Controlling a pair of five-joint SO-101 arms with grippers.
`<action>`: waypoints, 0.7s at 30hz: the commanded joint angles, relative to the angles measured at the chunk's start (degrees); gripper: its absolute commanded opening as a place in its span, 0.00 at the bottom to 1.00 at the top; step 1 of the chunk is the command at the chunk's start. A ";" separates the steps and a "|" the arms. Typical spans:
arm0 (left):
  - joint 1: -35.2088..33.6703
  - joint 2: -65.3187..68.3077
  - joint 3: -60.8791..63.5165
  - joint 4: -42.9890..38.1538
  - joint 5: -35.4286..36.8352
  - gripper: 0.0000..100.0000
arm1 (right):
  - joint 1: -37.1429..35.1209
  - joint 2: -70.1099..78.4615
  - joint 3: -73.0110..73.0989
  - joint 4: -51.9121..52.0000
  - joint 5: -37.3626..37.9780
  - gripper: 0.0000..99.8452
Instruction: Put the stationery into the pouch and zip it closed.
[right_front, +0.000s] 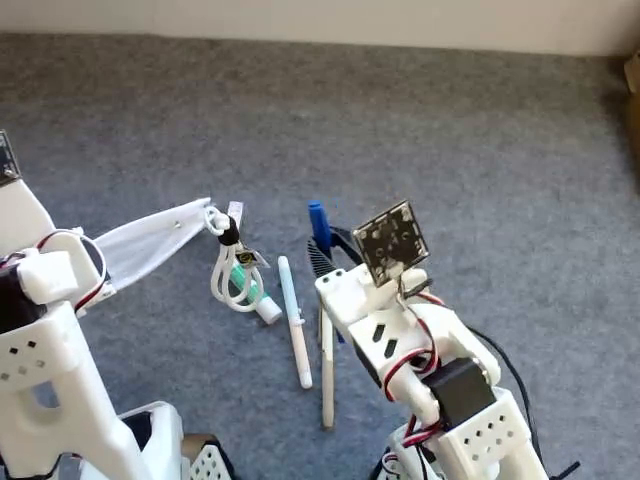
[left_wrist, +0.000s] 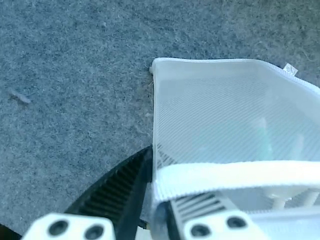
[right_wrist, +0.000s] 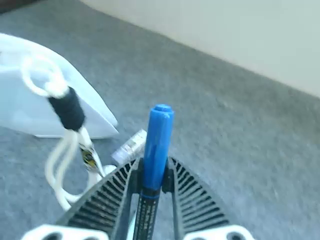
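R gripper (right_wrist: 154, 170) clamps blue marker (right_wrist: 159, 130), cap end sticking out past the jaws. Nearby, white pouch (right_wrist: 35, 95) w/ cord loop (right_wrist: 67, 145), over grey carpet (right_wrist: 240, 145).

Overhead view, close wrist views, pouch (right_front: 150, 240) shared

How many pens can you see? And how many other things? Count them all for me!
Pens: 3, the blue marker in the right gripper, the light blue pen, and the white pen
Pouch: 1
Green and white stick: 1
Total: 5
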 joint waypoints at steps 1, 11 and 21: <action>0.75 1.10 0.75 0.35 0.35 0.01 | -1.54 -1.19 -1.19 -6.37 0.70 0.00; 0.92 1.10 0.75 0.35 0.35 0.01 | -5.49 -1.10 -7.96 -13.76 0.53 0.00; 0.92 1.10 0.75 0.26 0.35 0.01 | -16.40 -0.84 -13.93 -13.76 0.62 0.00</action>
